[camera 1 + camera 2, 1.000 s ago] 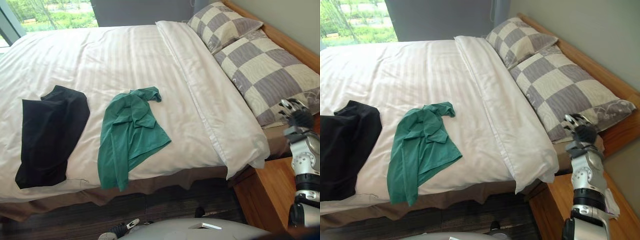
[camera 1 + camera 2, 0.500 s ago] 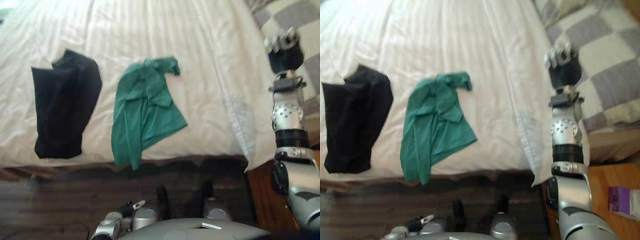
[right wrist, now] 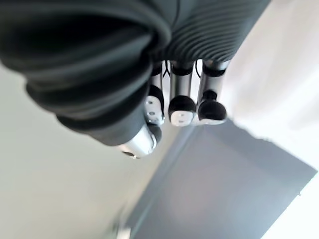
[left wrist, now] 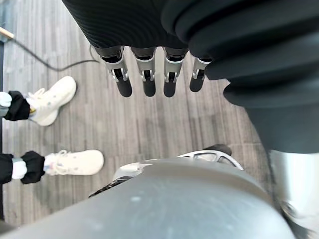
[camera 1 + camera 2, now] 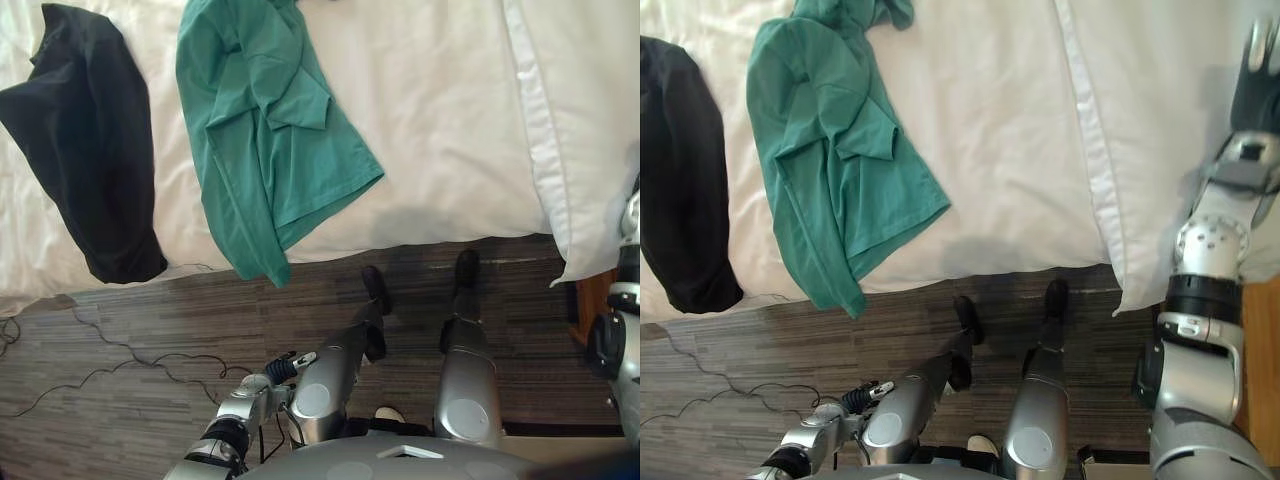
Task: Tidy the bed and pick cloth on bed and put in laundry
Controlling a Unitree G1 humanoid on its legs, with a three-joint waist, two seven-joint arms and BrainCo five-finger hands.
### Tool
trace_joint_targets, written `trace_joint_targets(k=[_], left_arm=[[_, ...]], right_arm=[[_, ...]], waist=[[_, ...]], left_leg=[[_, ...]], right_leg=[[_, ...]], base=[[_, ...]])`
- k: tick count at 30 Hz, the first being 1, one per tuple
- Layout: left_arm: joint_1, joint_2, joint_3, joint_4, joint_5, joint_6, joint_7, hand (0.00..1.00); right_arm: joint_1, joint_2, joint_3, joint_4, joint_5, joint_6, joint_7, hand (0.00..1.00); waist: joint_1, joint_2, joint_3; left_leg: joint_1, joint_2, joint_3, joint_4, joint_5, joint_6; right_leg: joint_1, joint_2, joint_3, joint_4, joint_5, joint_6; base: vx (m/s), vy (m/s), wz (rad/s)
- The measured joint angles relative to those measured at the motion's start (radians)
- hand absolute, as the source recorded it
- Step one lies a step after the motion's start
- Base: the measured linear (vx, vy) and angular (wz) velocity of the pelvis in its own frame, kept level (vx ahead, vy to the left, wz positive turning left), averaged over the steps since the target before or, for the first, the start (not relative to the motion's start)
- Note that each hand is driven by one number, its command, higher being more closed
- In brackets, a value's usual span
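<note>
Toward the left side of the bed (image 5: 440, 120), a black cloth (image 5: 85, 150) is lying crumpled on the white cover, with its lower end reaching the bed's near edge. Just beside it, further along the bed and separated from it by a strip of bare cover, a green cloth (image 5: 265, 130) is lying wrinkled and stretched lengthwise. One narrow end of the green cloth is hanging over the near edge toward the floor (image 5: 120, 350). Both cloths are resting on the bed, and neither hand is touching them.

Off the bed, low in front of its near edge and below the green cloth's hanging end, the left hand (image 5: 270, 380) is hanging above the floor. In the left wrist view its fingers (image 4: 144, 79) are pointing out straight and relaxed, gripping nothing, and past them a person's white shoes (image 4: 55, 99) are standing on the floor.

Further right on the bed, the white cover is lying smooth and bare. Near the bed's right side, a folded-back band of sheet (image 5: 590, 130) is running across the bed, and its corner is drooping over the near edge. The right hand (image 5: 1257, 85) is hovering raised over this band. In the right wrist view its fingers (image 3: 182, 107) are hanging loose in a row, holding nothing.
</note>
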Motion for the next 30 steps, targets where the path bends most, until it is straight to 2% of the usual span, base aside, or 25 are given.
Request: trace_joint_targets(k=[1,3,4,6,9,10,11,12,13,15,17,18,20,21,22,23,24,26,28,29,30], left_arm=[[0.001,-0.003,0.004,0.002,0.005,-0.01,-0.001,0.0],[0.002,-0.012,0.047,0.005,0.006,-0.048,-0.007,0.0],[0.002,-0.015,0.061,0.004,0.005,-0.06,-0.009,0.0],[0.001,-0.026,0.094,0.003,0.005,-0.083,-0.008,0.0],[-0.011,-0.034,0.108,0.003,0.004,-0.084,0.007,0.0],[-0.016,-0.04,0.108,0.002,0.005,-0.083,0.012,0.0],[-0.023,-0.06,0.112,0.002,0.005,-0.077,0.012,0.0],[-0.029,-0.066,0.118,0.002,0.013,-0.072,0.025,0.0],[-0.029,-0.07,0.134,0.005,0.015,-0.061,0.033,0.0],[-0.028,-0.079,0.166,0.006,0.017,-0.051,0.036,0.0],[-0.011,-0.087,0.207,0.018,0.019,-0.047,0.05,0.0],[-0.003,-0.088,0.225,0.034,0.028,-0.045,0.054,0.0],[0.014,-0.09,0.252,0.043,0.053,-0.024,0.056,0.0],[0.023,-0.095,0.26,0.042,0.055,-0.014,0.059,0.0],[0.027,-0.096,0.26,0.041,0.057,-0.011,0.065,0.0],[0.036,-0.096,0.26,0.04,0.073,0.003,0.076,0.0],[0.044,-0.091,0.256,0.036,0.088,0.02,0.083,0.0],[0.049,-0.075,0.244,0.039,0.094,0.043,0.094,0.0],[0.06,-0.052,0.213,0.039,0.093,0.057,0.103,0.0],[0.069,-0.049,0.213,0.044,0.092,0.061,0.116,0.0],[0.081,-0.044,0.215,0.046,0.092,0.061,0.125,0.0]], right_arm=[[0.023,0.014,-0.018,-0.008,0.009,0.013,0.008,1.0],[0.052,0.071,-0.062,-0.012,0.006,0.084,0.011,1.0],[0.065,0.085,-0.066,-0.007,0.003,0.096,0.011,1.0],[0.129,0.192,-0.104,0.019,-0.027,0.128,0.003,1.0],[0.219,0.289,-0.145,0.043,-0.066,0.127,-0.039,1.0],[0.261,0.331,-0.155,0.078,-0.11,0.127,-0.079,1.0],[0.315,0.366,-0.156,0.119,-0.175,0.129,-0.135,1.0],[0.349,0.387,-0.156,0.134,-0.209,0.133,-0.16,1.0],[0.411,0.435,-0.153,0.153,-0.266,0.144,-0.195,0.0],[0.506,0.507,-0.149,0.162,-0.351,0.156,-0.225,0.0],[0.614,0.562,-0.133,0.193,-0.474,0.156,-0.262,0.0],[0.653,0.578,-0.126,0.207,-0.548,0.154,-0.28,0.0],[0.747,0.603,-0.097,0.241,-0.764,0.133,-0.311,0.0],[0.776,0.606,-0.083,0.245,-0.826,0.127,-0.319,0.0],[0.787,0.607,-0.073,0.25,-0.861,0.122,-0.329,0.0],[0.81,0.615,-0.053,0.258,-0.925,0.119,-0.348,0.0],[0.815,0.622,-0.032,0.269,-0.945,0.122,-0.358,0.0],[0.8,0.622,0.003,0.298,-0.976,0.126,-0.363,0.0],[0.751,0.608,0.03,0.331,-1.004,0.134,-0.351,0.0],[0.72,0.594,0.037,0.358,-1.039,0.139,-0.34,0.0],[0.708,0.578,0.054,0.381,-1.095,0.147,-0.324,0.0]], waist=[[-0.003,0.0,0.0],[-0.011,-0.015,0.005],[-0.013,-0.02,0.007],[-0.015,-0.059,-0.001],[-0.019,-0.095,-0.018],[-0.019,-0.11,-0.025],[-0.018,-0.116,-0.027],[-0.017,-0.117,-0.027],[-0.016,-0.118,-0.028],[-0.016,-0.12,-0.03],[-0.014,-0.14,-0.086],[-0.014,-0.155,-0.116],[-0.013,-0.194,-0.199],[-0.012,-0.207,-0.224],[-0.013,-0.217,-0.239],[-0.012,-0.237,-0.272],[-0.013,-0.248,-0.293],[-0.013,-0.269,-0.316],[-0.012,-0.264,-0.329],[-0.013,-0.251,-0.329],[-0.011,-0.247,-0.325]], left_leg=[[0.002,0.001,0.004,-0.003,0.0,0.0],[0.032,0.004,0.024,-0.006,-0.001,-0.001],[0.043,0.007,0.026,-0.006,-0.002,-0.004],[0.085,0.019,0.047,-0.002,-0.016,-0.024],[0.109,0.031,0.046,0.01,-0.03,-0.042],[0.123,0.036,0.047,0.013,-0.035,-0.048],[0.142,0.04,0.049,0.012,-0.037,-0.049],[0.152,0.043,0.049,0.012,-0.039,-0.051],[0.171,0.048,0.054,0.013,-0.042,-0.052],[0.209,0.057,0.063,0.012,-0.048,-0.057],[0.238,0.07,0.075,0.01,-0.06,-0.065],[0.256,0.076,0.076,0.007,-0.063,-0.069],[0.319,0.088,0.071,-0.015,-0.065,-0.072],[0.339,0.089,0.064,-0.027,-0.066,-0.073],[0.353,0.089,0.055,-0.033,-0.067,-0.074],[0.374,0.089,0.035,-0.034,-0.074,-0.077],[0.394,0.087,0.016,-0.033,-0.08,-0.079],[0.422,0.083,0.004,-0.034,-0.086,-0.083],[0.432,0.082,0.004,-0.034,-0.09,-0.084],[0.435,0.085,0.006,-0.024,-0.103,-0.085],[0.41,0.1,0.001,0.075,-0.156,-0.091]], right_leg=[[0.0,0.002,0.001,0.0,0.0,0.0],[0.017,0.006,0.014,0.003,0.0,0.0],[0.029,0.008,0.014,0.004,-0.001,0.0],[0.064,0.016,0.013,0.009,-0.014,-0.007],[0.093,0.026,0.009,0.015,-0.03,-0.012],[0.105,0.027,0.008,0.02,-0.039,-0.014],[0.124,0.029,0.008,0.022,-0.044,-0.017],[0.134,0.03,0.007,0.022,-0.047,-0.017],[0.151,0.035,0.005,0.024,-0.052,-0.017],[0.185,0.044,0.006,0.023,-0.059,-0.017],[0.21,0.056,0.006,0.021,-0.068,-0.018],[0.229,0.061,0.002,0.018,-0.073,-0.018],[0.296,0.069,-0.032,0.022,-0.102,-0.02],[0.318,0.069,-0.048,0.036,-0.123,-0.02],[0.33,0.067,-0.059,0.05,-0.138,-0.022],[0.344,0.06,-0.079,0.093,-0.175,-0.02],[0.348,0.051,-0.093,0.148,-0.213,-0.02],[0.36,0.043,-0.104,0.194,-0.249,-0.023],[0.369,0.047,-0.105,0.181,-0.252,-0.022],[0.382,0.052,-0.105,0.166,-0.251,-0.022],[0.402,0.046,-0.104,0.163,-0.274,-0.033]], base=[[0.08,-0.024,-0.14],[0.07,-0.021,-0.23],[0.06,-0.032,-0.24],[0.04,-0.036,-0.17],[0.01,-0.049,-0.01],[0.0,-0.043,-0.04],[0.0,-0.035,-0.05],[0.01,-0.044,-0.09],[0.02,-0.042,-0.14],[0.03,-0.048,-0.19],[0.07,-0.051,-0.16],[0.11,-0.061,0.01],[0.12,-0.056,0.26],[0.1,-0.026,0.37],[0.09,0.007,0.46],[0.11,0.01,0.49],[0.13,-0.007,0.49],[0.1,-0.03,0.2],[0.07,-0.022,0.01],[0.09,-0.018,-0.02],[0.09,-0.009,0.05]])
